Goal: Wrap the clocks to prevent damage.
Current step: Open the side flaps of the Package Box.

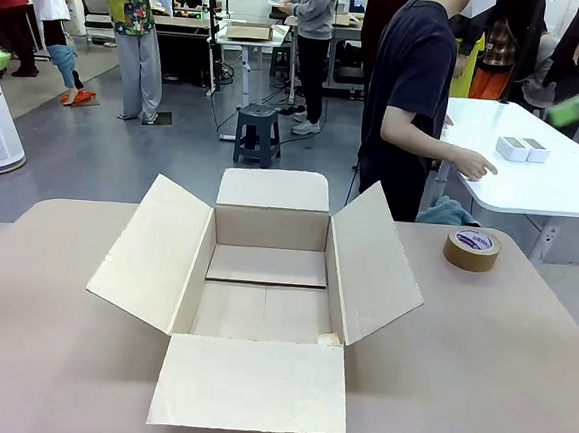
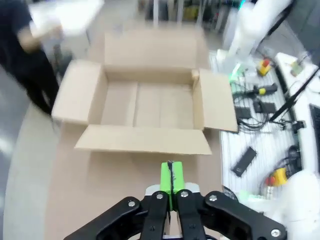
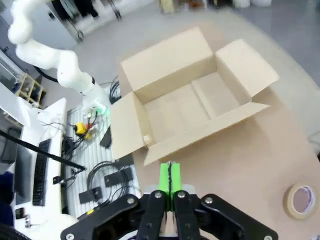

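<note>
Two small white clocks are in view on the white side table. An open, empty cardboard box (image 1: 264, 280) sits mid-table with all flaps spread; it also appears in the left wrist view (image 2: 145, 102) and the right wrist view (image 3: 192, 95). My left gripper (image 2: 170, 177) hangs high above the table's edge, short of the box, its green pads pressed together on nothing. My right gripper (image 3: 170, 177) is likewise high above the table beside the box, shut and empty.
A roll of brown tape (image 1: 471, 249) lies at the table's far right, also seen from the right wrist (image 3: 300, 200). A person in dark clothes (image 1: 409, 96) stands behind the table, turned toward a white side table (image 1: 553, 187). A stool (image 1: 259, 132) stands farther back.
</note>
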Controlling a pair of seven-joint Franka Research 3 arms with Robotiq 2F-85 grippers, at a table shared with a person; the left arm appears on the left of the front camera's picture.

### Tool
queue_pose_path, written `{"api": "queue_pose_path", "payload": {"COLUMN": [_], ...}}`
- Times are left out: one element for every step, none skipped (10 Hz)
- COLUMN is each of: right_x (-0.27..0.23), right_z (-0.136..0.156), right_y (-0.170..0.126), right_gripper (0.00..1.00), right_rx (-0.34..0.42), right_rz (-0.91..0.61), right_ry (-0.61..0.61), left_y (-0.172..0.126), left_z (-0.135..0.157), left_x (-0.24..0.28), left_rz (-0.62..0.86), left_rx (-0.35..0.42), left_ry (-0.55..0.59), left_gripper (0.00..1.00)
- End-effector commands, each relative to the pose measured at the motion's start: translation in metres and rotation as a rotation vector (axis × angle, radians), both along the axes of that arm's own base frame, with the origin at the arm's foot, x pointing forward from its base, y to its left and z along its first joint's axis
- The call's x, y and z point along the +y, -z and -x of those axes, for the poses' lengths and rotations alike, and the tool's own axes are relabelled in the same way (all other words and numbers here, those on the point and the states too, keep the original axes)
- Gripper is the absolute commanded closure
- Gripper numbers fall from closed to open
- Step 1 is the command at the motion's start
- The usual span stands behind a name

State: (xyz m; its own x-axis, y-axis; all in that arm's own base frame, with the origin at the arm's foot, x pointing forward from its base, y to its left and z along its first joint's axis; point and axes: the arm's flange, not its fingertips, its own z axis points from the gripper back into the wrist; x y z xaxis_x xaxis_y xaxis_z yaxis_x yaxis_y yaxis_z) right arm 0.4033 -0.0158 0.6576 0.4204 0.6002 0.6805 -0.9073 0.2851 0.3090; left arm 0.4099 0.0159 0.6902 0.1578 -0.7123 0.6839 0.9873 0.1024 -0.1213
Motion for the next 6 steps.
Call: {"api": "queue_pose_path", "payload": {"right_x": [0.053, 0.091, 0.118, 0.136, 0.148, 0.155], "right_z": [-0.027, -0.032, -0.035, -0.038, -0.040, -0.043], "right_y": [-0.011, -0.006, 0.010, 0.026, 0.040, 0.053], "right_gripper": [0.99, 0.99, 0.99, 0.99, 0.99, 0.99], "right_rx": [0.159, 0.201, 0.238, 0.256, 0.260, 0.255], "right_rz": [0.213, 0.346, 0.469, 0.561, 0.615, 0.649], "right_ry": [-0.072, -0.109, -0.127, -0.122, -0.114, -0.086], "left_y": [-0.020, -0.012, 0.002, 0.017, 0.032, 0.046], "left_z": [-0.032, -0.040, -0.048, -0.057, -0.060, -0.063], "left_x": [-0.047, -0.083, -0.108, -0.126, -0.139, -0.153], "left_rz": [-0.348, -0.529, -0.670, -0.734, -0.747, -0.742], "left_rx": [0.264, 0.354, 0.357, 0.372, 0.361, 0.281], "left_ry": [-0.003, -0.027, -0.111, -0.166, -0.229, -0.334], "left_gripper": [0.99, 0.99, 0.99, 0.99, 0.99, 0.99]}}
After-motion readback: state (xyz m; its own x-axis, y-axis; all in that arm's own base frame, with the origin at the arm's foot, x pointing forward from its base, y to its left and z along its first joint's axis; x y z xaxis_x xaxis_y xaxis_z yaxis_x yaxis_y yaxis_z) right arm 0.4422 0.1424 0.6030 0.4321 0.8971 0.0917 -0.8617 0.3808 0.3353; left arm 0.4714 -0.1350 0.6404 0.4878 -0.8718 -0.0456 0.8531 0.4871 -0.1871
